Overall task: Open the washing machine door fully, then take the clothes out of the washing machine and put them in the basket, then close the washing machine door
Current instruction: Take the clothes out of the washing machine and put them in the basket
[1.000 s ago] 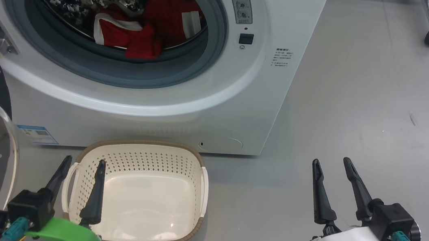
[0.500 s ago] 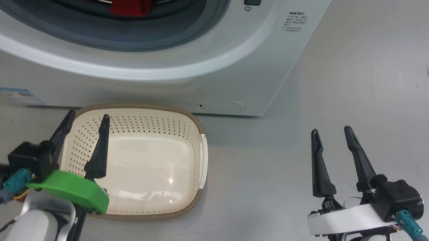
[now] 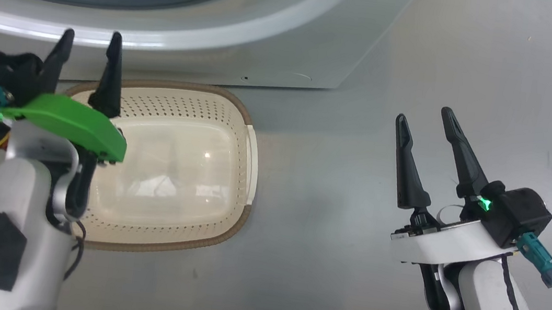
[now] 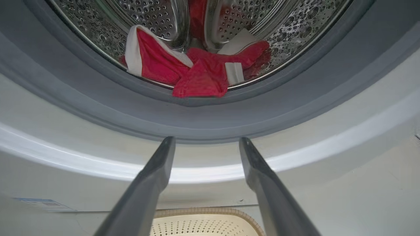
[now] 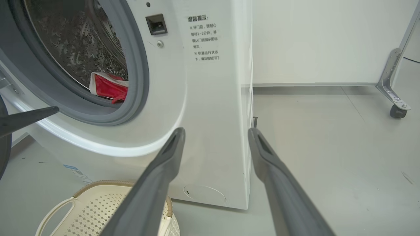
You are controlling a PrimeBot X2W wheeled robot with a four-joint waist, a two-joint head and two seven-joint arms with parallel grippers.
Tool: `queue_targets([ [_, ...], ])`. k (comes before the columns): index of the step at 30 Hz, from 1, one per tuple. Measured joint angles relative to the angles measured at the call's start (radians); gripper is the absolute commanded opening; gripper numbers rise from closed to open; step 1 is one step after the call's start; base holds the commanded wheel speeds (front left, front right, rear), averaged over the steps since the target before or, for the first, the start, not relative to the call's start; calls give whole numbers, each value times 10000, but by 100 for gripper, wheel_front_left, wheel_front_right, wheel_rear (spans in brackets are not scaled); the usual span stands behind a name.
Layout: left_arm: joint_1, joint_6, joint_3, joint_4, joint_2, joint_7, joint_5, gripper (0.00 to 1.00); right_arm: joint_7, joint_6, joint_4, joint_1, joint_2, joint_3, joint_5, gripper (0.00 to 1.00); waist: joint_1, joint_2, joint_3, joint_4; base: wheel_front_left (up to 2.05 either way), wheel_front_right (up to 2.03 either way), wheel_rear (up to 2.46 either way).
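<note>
1. Fingers of the left gripper are spread wide with nothing between them. In the head view they sit at 10 o'clock, tips in front of the lower white front of the washing machine.
2. In the left wrist view those fingers point toward 12 o'clock at the grey gasket, apart from it.
3. Past the gasket, also at 12 o'clock, the clothes lie in the bottom of the steel drum. One red fold hangs over the drum's front lip. The machine's mouth is uncovered.
4. At 5 o'clock from the left gripper, the basket stands on the floor, just beside the machine's base.
5. The right gripper is also wide apart and holds nothing. It hangs over the floor at 3 o'clock in the head view, well apart from the basket.
6. In the right wrist view the machine's front corner is at 12 o'clock. The red clothes show at 10 o'clock inside the drum, and a wheeled metal leg stands at 2 o'clock.
</note>
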Motion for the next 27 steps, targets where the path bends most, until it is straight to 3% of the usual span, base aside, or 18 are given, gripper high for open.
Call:
queue_targets([
  [27,-5231,-174,1239,2372,1910,2894,-744,100,0,-184,31,-1168,-12,1085,1808,100,0,0,1654,-2175,0,0,0],
])
